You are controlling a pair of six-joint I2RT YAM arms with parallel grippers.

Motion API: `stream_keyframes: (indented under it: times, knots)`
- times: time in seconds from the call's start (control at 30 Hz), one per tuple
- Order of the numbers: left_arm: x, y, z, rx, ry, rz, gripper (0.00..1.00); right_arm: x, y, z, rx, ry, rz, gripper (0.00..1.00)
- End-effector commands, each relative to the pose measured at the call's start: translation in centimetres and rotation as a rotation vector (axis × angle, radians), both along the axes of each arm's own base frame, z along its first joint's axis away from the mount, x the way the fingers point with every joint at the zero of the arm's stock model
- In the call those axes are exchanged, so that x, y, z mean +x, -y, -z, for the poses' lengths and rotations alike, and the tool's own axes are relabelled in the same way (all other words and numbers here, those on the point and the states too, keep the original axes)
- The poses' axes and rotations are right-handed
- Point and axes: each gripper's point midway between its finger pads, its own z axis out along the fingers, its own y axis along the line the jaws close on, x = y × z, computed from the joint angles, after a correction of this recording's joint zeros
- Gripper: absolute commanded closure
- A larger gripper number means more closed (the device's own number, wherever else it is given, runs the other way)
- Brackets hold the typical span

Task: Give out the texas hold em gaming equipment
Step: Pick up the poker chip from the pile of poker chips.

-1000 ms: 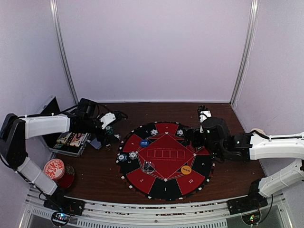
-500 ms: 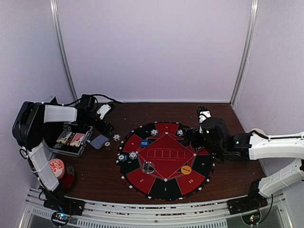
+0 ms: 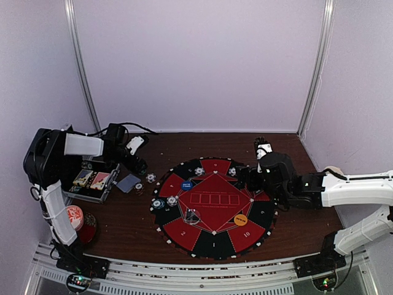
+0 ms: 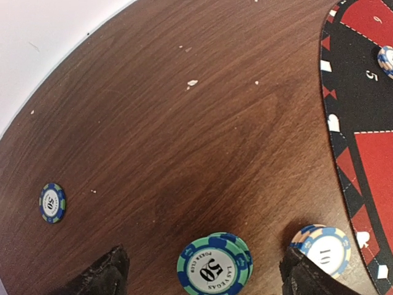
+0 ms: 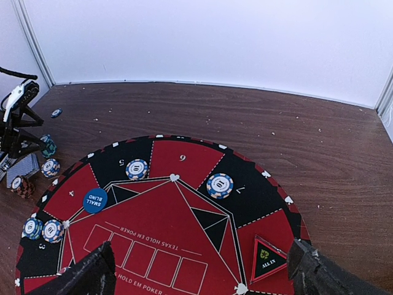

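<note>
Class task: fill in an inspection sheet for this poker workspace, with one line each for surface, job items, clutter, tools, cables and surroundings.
Surface: brown wooden table with pale specks; round red-and-black mat at centre.
Job's things: white-blue chips, blue button and orange button on the mat; teal chips and grey-blue card on the table left of it.
Clutter: open case and red-and-white disc, both at left.
Grippers: left tool open over the teal chips; right tool open over the mat.
Cables: black cable behind the left arm.
Surroundings: white walls, metal posts.
</note>
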Motion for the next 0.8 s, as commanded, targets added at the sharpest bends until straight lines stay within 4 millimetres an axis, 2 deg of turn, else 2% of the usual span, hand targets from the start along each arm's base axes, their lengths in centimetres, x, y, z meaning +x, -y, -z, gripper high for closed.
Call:
stream_keyframes:
  times: [0.0,0.17,0.57,0.77]
  knots:
    - [1.3,-0.9,-0.3,-0.009,0.009,-0.039,0.15,0.3,-0.3,-1.1,0.011,0.023,0.007,0.02]
    - [1.4,-1.1,0.3,-0.010,-0.014,-0.043,0.22,0.3,-0.3,-1.1,0.012,0.024,0.008,0.02]
    - [0.9,-0.7,1.5,-0.018,-0.063,-0.013,0.32,0.3,-0.4,-1.1,0.010,0.025,0.008,0.02]
    - [0.8,-0.6,1.7,-0.020,-0.072,-0.007,0.41,0.3,-0.4,-1.1,0.010,0.025,0.008,0.02]
